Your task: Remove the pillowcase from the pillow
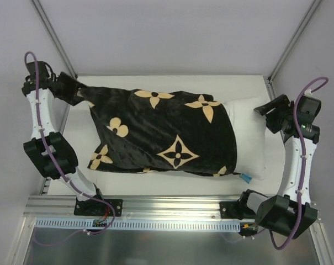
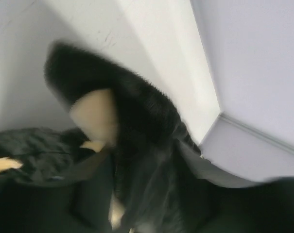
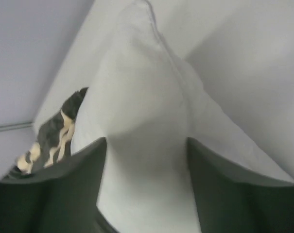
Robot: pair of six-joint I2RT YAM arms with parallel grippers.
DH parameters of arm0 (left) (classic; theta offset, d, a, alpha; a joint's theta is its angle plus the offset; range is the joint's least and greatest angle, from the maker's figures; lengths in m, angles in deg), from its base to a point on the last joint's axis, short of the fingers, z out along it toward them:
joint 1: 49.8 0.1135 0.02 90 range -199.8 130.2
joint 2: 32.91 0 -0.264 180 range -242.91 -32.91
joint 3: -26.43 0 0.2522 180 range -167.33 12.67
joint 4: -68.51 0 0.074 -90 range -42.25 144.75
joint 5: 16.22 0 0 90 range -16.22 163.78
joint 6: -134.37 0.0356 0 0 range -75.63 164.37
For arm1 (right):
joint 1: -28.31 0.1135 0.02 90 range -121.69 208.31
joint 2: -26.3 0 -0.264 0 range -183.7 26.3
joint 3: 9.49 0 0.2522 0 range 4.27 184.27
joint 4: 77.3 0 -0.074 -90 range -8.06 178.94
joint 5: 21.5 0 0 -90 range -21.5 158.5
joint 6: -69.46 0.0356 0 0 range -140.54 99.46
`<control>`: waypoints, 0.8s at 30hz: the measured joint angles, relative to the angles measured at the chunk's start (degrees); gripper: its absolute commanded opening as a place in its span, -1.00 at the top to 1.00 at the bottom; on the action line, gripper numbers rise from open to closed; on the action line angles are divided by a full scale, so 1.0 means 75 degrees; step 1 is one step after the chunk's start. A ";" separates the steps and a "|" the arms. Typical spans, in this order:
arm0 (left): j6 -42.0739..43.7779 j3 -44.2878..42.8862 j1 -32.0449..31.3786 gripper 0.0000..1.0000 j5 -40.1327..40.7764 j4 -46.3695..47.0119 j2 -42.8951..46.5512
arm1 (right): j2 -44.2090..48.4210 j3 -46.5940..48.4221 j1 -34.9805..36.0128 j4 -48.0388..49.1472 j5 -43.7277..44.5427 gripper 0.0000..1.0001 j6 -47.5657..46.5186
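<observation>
While the pillowcase (image 1: 161, 132) covers most of the pillow (image 1: 249, 138), you can see in the top view that the white end toward the right edge of the surface (image 1: 172, 81) lies bare. The black fabric with its tan flowers and stars spreads from the left part of the surface to past the middle. Its open hem runs slantwise across the pillow, from far to near.

Your left end effector (image 1: 74, 88) sits over the far left corner of the surface. One corner of the pillowcase is drawn out to a point that ends in it, but it is opening, not clenched on that fabric. In the left wrist view the pillowcase (image 2: 137, 126) is bunched close to the lens and blurred, with a tan patch showing. The fingers themselves cannot be made out there.

Your right end effector (image 1: 266, 109) is at the right edge of the surface, against the far corner of the pillow's bare end. In the right wrist view its two dark fingers (image 3: 59, 194) straddle the pillow (image 3: 137, 87). White fabric fills the gap, touches both and gathers into a ridge, but this end effector (image 3: 147, 145) is opening, not grasping the pillow. A strip of pillowcase (image 3: 54, 131) shows to the left beyond it.

A small blue tag (image 1: 247, 178) sticks out at the pillow's near right corner, close to the near edge of the surface
</observation>
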 measured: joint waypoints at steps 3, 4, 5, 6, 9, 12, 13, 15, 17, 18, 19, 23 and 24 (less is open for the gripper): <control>0.0449 -0.0175 -0.0740 -0.64 0.0478 0.0163 -0.0248 | -0.0163 0.0385 0.0554 -0.0262 0.0988 -0.96 -0.0431; 0.0600 -0.0181 -0.0953 -0.66 0.0632 0.0166 -0.0251 | -0.0160 0.0525 0.0711 -0.0332 0.1236 -0.97 -0.0571; 0.0764 -0.0181 -0.1177 -0.67 0.0781 0.0152 -0.0233 | -0.0146 0.0638 0.0851 -0.0379 0.1419 -0.98 -0.0679; 0.0915 -0.0149 -0.1425 -0.68 0.0927 0.0160 -0.0184 | -0.0099 0.0743 0.0988 -0.0417 0.1620 -0.93 -0.0801; 0.1311 0.0414 -0.2060 -0.71 0.1384 0.0236 0.0265 | 0.0175 0.0769 0.1207 -0.0577 0.2025 -0.93 -0.1154; 0.1614 0.1437 -0.2669 -0.78 0.1751 0.0201 0.1075 | 0.0592 0.0358 0.1320 -0.0720 0.2171 -0.93 -0.1445; 0.1714 0.1789 -0.2952 -0.86 0.1874 0.0143 0.1390 | 0.0743 0.0128 0.1364 -0.0772 0.2159 -0.93 -0.1530; 0.1891 0.2457 -0.3442 -0.88 0.2057 0.0160 0.1999 | 0.0991 -0.0379 0.1475 -0.0921 0.2110 -0.93 -0.1661; 0.2011 0.3252 -0.3949 -0.93 0.2124 0.0198 0.2602 | 0.1174 -0.0927 0.1635 -0.1113 0.1967 -0.93 -0.1728; 0.2020 0.3678 -0.4208 -0.97 0.2136 0.0184 0.2859 | 0.1256 -0.1244 0.1737 -0.1122 0.1883 -0.93 -0.1740; 0.2022 0.4042 -0.4418 -0.97 0.2148 0.0114 0.3034 | 0.1323 -0.1574 0.1813 -0.1189 0.1804 -0.93 -0.1746; 0.1938 0.5607 -0.4940 -0.97 0.2253 0.0361 0.3410 | 0.1370 -0.2398 0.2078 -0.0982 0.1638 -0.68 -0.1682; 0.1900 0.5974 -0.4940 -0.96 0.2253 0.0402 0.3448 | 0.1335 -0.2530 0.2090 -0.0927 0.1562 -0.48 -0.1687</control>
